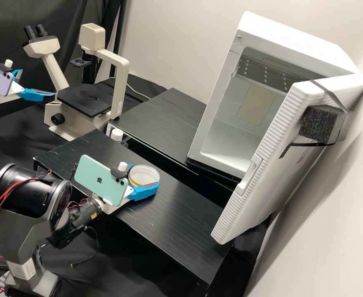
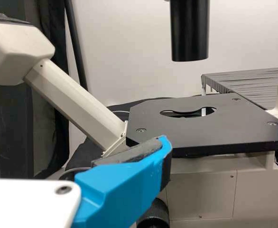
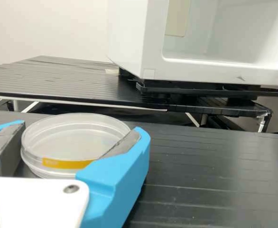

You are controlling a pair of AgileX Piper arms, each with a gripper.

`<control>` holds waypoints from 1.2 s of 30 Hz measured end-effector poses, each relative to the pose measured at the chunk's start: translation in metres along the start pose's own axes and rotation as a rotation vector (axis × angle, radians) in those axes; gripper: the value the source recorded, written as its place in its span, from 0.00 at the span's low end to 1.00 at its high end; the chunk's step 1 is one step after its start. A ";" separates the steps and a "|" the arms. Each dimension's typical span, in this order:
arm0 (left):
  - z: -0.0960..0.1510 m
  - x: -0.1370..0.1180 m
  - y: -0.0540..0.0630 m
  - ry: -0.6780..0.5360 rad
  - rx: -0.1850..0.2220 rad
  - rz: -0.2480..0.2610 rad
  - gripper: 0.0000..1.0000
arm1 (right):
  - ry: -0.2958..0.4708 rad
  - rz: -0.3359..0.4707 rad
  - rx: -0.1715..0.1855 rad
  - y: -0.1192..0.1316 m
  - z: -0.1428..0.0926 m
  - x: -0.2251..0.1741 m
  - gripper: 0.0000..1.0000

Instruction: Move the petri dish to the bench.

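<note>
Petri dish (image 3: 75, 133): between the blue fingers of the right gripper (image 3: 78, 131), yellow label (image 3: 65, 164) round part of its side; lies level, or close to it.
Right gripper: narrowed onto the dish, a finger against either side.
Bench (image 1: 181, 218): directly below the right gripper; dish within its edges. Cannot tell whether the dish's base touches it or hangs just above.
Left gripper (image 1: 37, 83): wide, nothing between its fingers, beside the microscope (image 1: 121, 88), well apart from the dish; seems to have no part in this step.
White cabinet (image 1: 247, 35): beyond the right gripper, on the back table (image 1: 161, 123), door (image 1: 268, 152) swung open.
Dish's progress: late in the job, by judgement; grasp made, dish brought within the bench's bounds.
Dish's remainder: lower it if any gap exists, spread the fingers, draw the right gripper clear without dragging the dish.
</note>
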 end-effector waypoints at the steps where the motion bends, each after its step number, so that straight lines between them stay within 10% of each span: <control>1: 0.000 0.000 0.000 0.000 0.000 0.000 1.00 | 0.001 0.001 -0.002 0.000 0.000 0.000 1.00; 36: 0.000 0.000 0.000 0.000 0.000 0.000 1.00 | 0.054 0.130 0.067 0.028 -0.007 -0.029 1.00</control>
